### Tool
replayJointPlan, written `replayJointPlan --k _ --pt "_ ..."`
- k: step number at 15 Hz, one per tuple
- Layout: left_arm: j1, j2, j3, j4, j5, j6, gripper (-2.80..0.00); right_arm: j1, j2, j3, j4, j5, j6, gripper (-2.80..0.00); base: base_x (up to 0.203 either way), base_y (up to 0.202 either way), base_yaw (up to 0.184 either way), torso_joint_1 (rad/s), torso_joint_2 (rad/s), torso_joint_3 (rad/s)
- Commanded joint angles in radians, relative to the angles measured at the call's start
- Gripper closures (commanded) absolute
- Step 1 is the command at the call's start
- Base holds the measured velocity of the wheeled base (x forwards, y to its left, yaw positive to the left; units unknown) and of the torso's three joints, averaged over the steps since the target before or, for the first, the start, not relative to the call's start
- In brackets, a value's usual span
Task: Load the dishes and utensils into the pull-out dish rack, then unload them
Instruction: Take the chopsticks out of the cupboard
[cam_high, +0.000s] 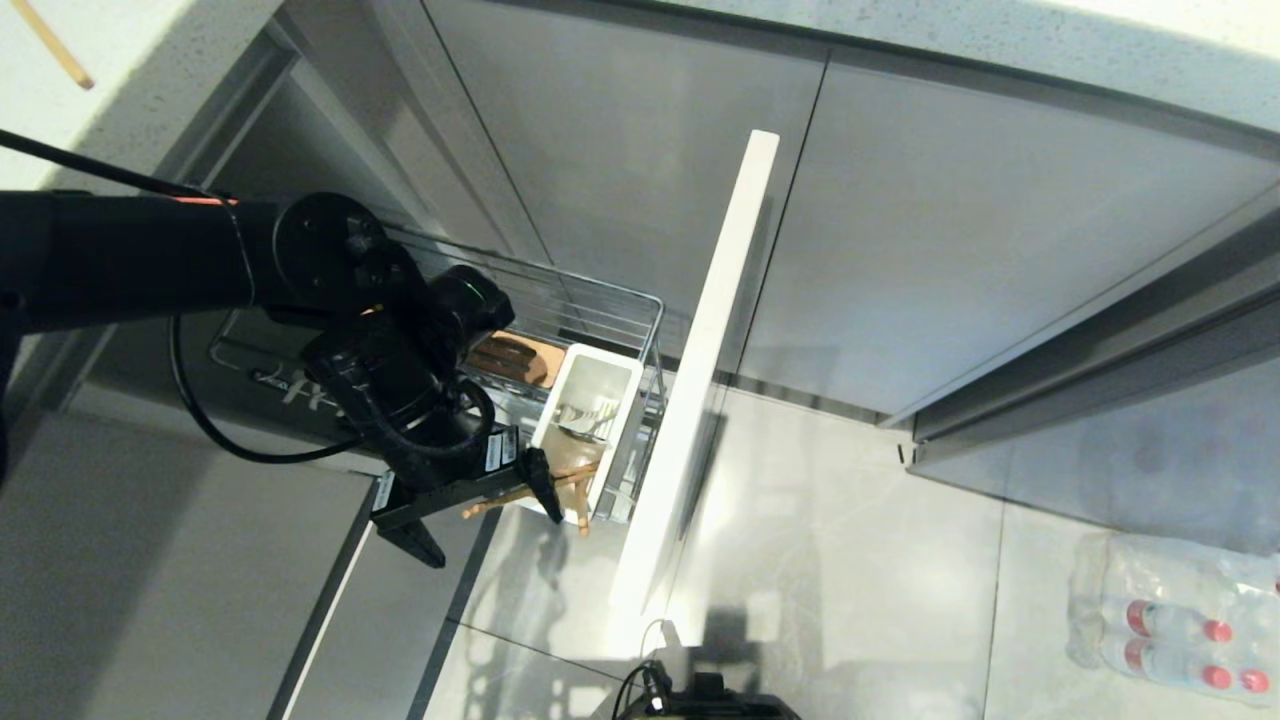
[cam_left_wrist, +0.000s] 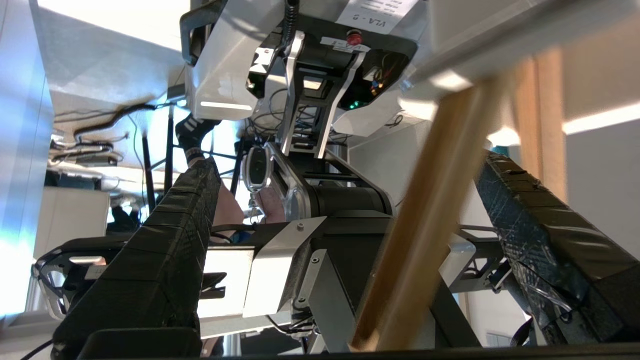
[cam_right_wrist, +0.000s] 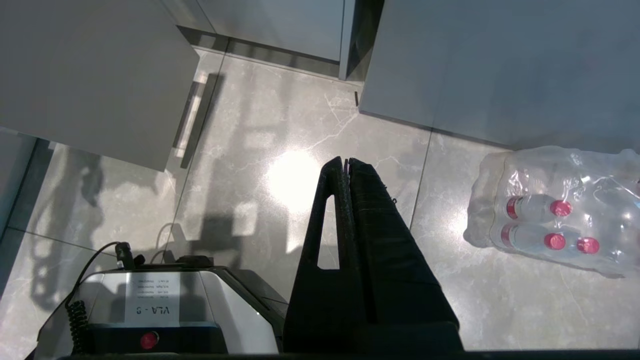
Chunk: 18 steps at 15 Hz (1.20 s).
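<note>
The rack (cam_high: 640, 320) is seen pulled out from the cabinets, with its narrow white front (cam_high: 700, 370) standing edge-on. The white cup (cam_high: 585, 420) sits in the rack's corner next to that front. The chopsticks (cam_high: 520, 492) are seen in the head view leaning out over the cup's near rim, their long axis running roughly level and pointing away from the cup toward the left gripper (cam_high: 480, 505); their far ends lie inside the cup. A fork (cam_high: 598, 412) is seen in the cup, tines toward the cup's far end. A brown wooden strip (cam_high: 515, 358) is partly shown behind the arm.

The left gripper is held just beside the cup with its jaws spread wide. In the left wrist view the chopsticks (cam_left_wrist: 425, 220) pass between the two fingers (cam_left_wrist: 170, 250), steeply slanted, and are not pinched by either pad; whether a pad touches them cannot be told.

The right gripper (cam_right_wrist: 346, 165) hangs over the floor tiles, pointing roughly level, its jaws pressed together on nothing. A shrink-wrapped pack of red-capped bottles (cam_right_wrist: 550, 205) lies on the floor well apart from it.

A label on the robot's base (cam_right_wrist: 152, 310) can be read as "VLA - 2", shown upside down; the small print above it cannot be read.
</note>
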<state>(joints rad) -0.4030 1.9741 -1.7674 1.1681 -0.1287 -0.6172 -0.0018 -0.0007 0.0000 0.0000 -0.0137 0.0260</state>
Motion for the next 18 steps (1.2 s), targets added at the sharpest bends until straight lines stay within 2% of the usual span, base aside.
replayJointPlan --k 1,6,7,18 --pt "0.0 0.015 0.0 0.006 -0.002 -0.004 -2.8 -0.001 0.001 0.0 0.0 0.0 0.0 0.0 0.0 0.0 0.0 0.0 0.0 0.0" --pt "-0.002 0.019 0.0 0.005 -0.002 -0.004 -2.8 0.0 0.001 0.0 0.0 0.0 0.001 0.0 0.0 0.0 0.0 0.0 0.0 0.0" --pt "-0.004 0.019 0.0 0.007 0.0 -0.006 0.0 0.0 0.001 0.0 0.0 0.0 0.0 0.0 0.0 0.0 0.0 0.0 0.0 0.0" --pt "-0.041 0.012 0.006 0.011 -0.003 -0.015 0.0 -0.001 0.001 0.0 0.0 0.0 0.0 0.0 0.0 0.0 0.0 0.0 0.0 0.0"
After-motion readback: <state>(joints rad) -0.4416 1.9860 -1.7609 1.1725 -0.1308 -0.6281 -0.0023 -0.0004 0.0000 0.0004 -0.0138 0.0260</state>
